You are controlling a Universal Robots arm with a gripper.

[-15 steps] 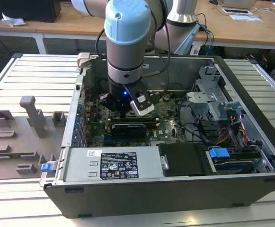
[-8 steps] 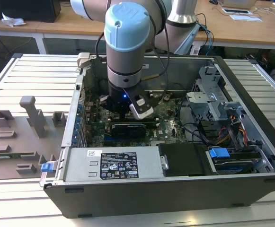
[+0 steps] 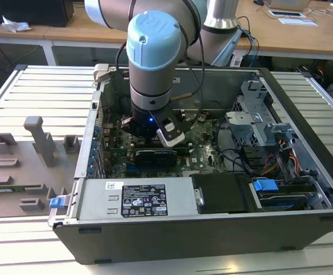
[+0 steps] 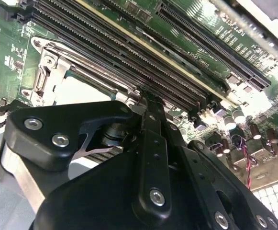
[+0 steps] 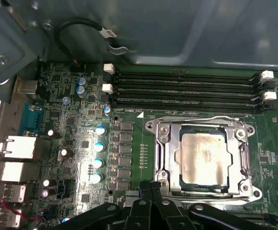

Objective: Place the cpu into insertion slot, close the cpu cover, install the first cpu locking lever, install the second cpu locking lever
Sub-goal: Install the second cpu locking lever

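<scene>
In the first wrist view the cpu (image 5: 203,158), a silver-grey square, lies in the insertion slot (image 5: 154,128). The cpu cover (image 5: 170,154) is down flat around it, its window framing the chip. A thin wire lever (image 5: 201,118) runs along the socket's edge beside the memory slots. My gripper (image 5: 151,184) is shut, its black fingers together just off the socket's corner on the opposite side. In the second wrist view the gripper (image 4: 146,96) has its tips low over the board beside the cover (image 4: 47,76). In the exterior view the gripper (image 3: 146,133) reaches down inside the computer case.
Long black memory slots (image 5: 186,88) with white clips run beside the socket. Blue-topped capacitors (image 5: 99,153) and rear ports (image 5: 16,148) stand on its other side. A black expansion card (image 3: 155,156), the grey power-supply box (image 3: 134,200) and drive cages (image 3: 263,123) crowd the case.
</scene>
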